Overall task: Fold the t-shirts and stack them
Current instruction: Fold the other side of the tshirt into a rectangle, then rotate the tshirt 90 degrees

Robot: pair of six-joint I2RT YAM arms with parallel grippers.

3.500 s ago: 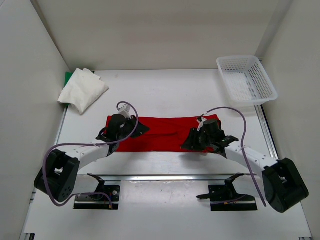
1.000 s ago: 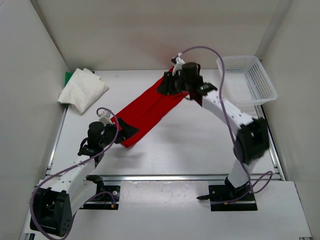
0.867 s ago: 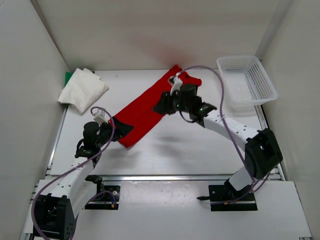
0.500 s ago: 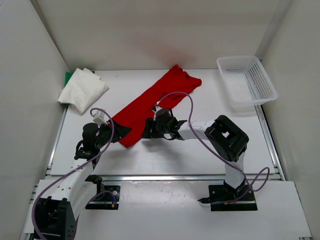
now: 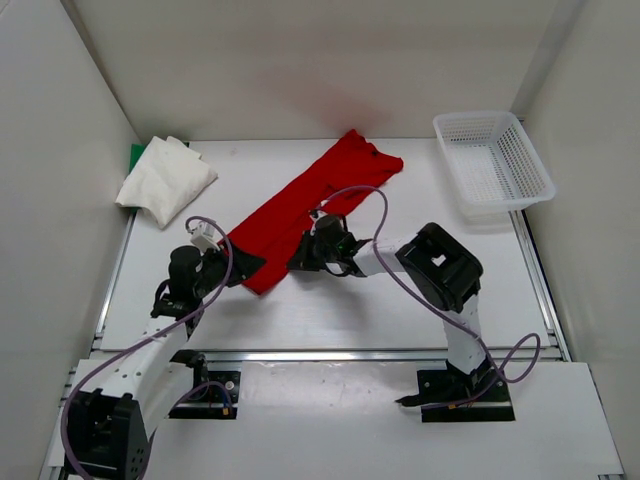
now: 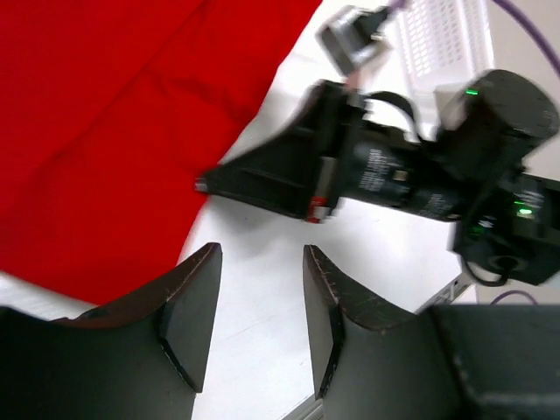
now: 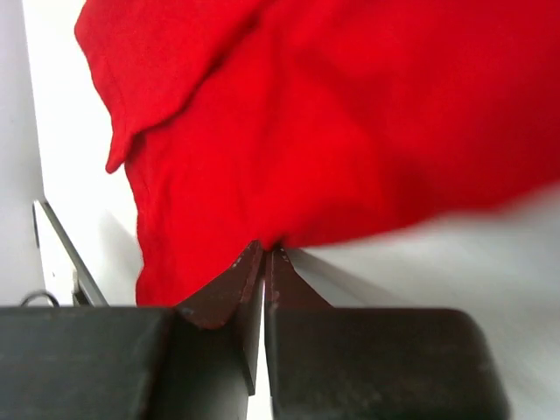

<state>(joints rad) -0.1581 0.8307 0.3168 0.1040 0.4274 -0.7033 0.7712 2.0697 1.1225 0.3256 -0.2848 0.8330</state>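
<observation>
Left gripper [image 6: 260,255] stood half open, empty; red t-shirt [image 6: 105,131] lay just ahead, left of its fingers. Right gripper [image 7: 264,251] was closed tight, tips at shirt's edge; unclear whether cloth was pinched.

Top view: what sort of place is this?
Likely a robot lab test cell: plain white walls enclosing a table, left arm and right arm bolted to its edge, a red t-shirt laid out.

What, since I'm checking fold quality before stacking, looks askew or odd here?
The red t-shirt lies as a long strip slanted across the table, its far end rumpled toward the basket. The right gripper is shut at its near edge; the left gripper hangs open beside it.
</observation>
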